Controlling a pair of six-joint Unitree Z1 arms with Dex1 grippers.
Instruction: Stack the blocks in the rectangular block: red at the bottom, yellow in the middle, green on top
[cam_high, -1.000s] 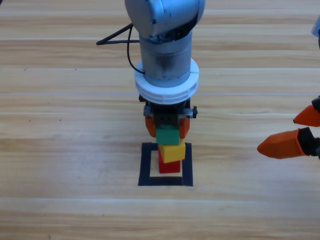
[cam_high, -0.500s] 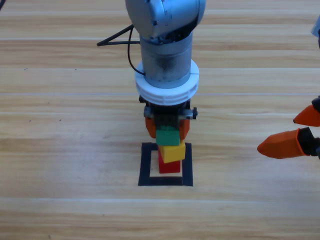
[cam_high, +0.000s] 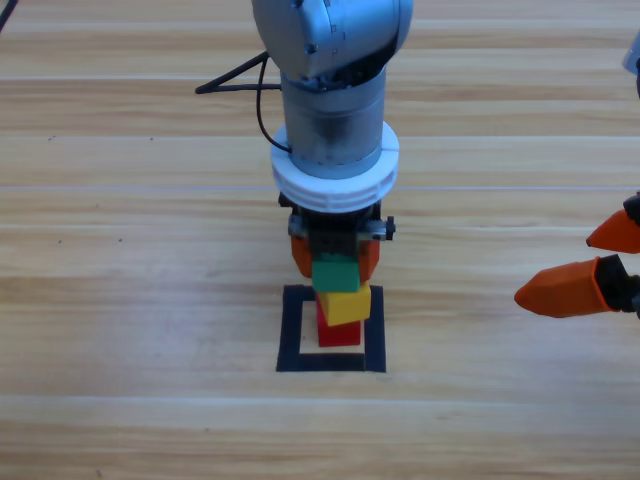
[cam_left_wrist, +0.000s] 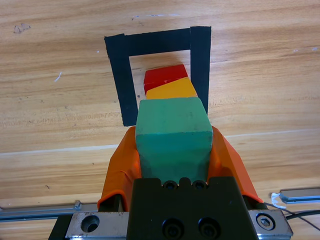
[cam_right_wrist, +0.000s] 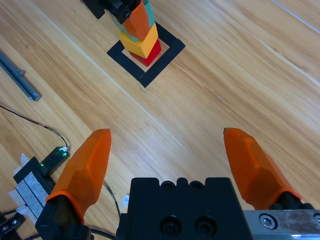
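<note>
High view: my left gripper (cam_high: 336, 258) hangs over the middle of the table, above the rectangle, a black tape outline with wood showing inside. My jaws are clamped narrow on the green cube (cam_high: 335, 274), one orange jaw on each side face. Green sits on the yellow cube (cam_high: 345, 303), yellow on the red cube (cam_high: 338, 332), red inside the outline; whether green's full weight is already on yellow I cannot tell. Yellow looks twisted slightly against red. My right gripper (cam_high: 600, 262) waits at the table's right edge. Left wrist view: green (cam_left_wrist: 173, 134) fills the gap between my jaws, top face flat and level, its front edge running across the frame. Yellow (cam_left_wrist: 171, 90) and red (cam_left_wrist: 165, 77) show beyond it as slivers, inside the outline (cam_left_wrist: 119, 85). Handling, as I judge it: small, rigid, light, smooth-faced blocks; they will not crush, but the column would tip under a sideways nudge. Best hold is on two opposite side faces, square and centred. A cube has no long axis; the stack's long axis is upright. Right wrist view: my right gripper (cam_right_wrist: 170, 150) has its jaws spread wide, holding nothing. The stack (cam_right_wrist: 140, 37) stands well off, in the middle of the table.
</note>
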